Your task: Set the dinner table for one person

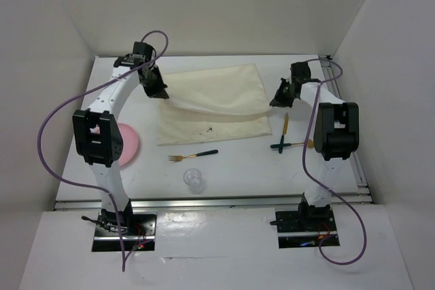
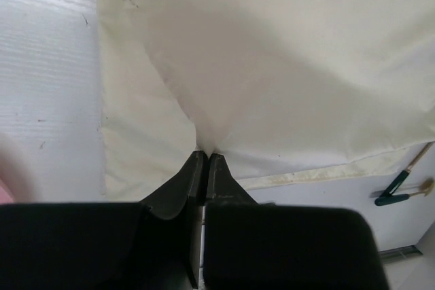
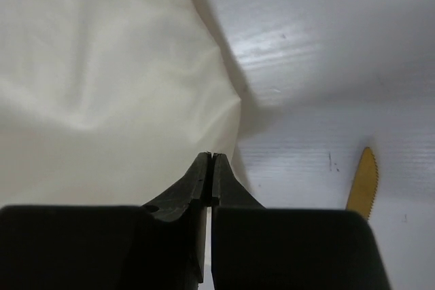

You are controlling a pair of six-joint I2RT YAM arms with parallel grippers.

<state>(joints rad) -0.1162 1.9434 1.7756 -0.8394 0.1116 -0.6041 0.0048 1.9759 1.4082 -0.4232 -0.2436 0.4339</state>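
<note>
The cream cloth mat [image 1: 216, 103] lies mid-table on the white dinner table [image 1: 245, 171], its upper layer lifted and pulled between both grippers. My left gripper [image 1: 158, 90] is shut on a pinch of the mat [image 2: 272, 73] at its left side; the fold gathers right at the fingertips [image 2: 198, 161]. My right gripper [image 1: 279, 98] is shut at the mat's right corner, the mat [image 3: 102, 86] drawn to its tips. A fork [image 1: 194, 155], a clear glass [image 1: 194, 179] and a pink plate [image 1: 128, 145] lie near the front.
A gold-bladed knife [image 1: 286, 124] and a green-handled spoon [image 1: 292, 145] lie crossed right of the mat, below my right gripper; the blade shows in the right wrist view [image 3: 363, 183]. The left arm covers part of the plate. Aluminium rails [image 1: 217, 200] edge the table.
</note>
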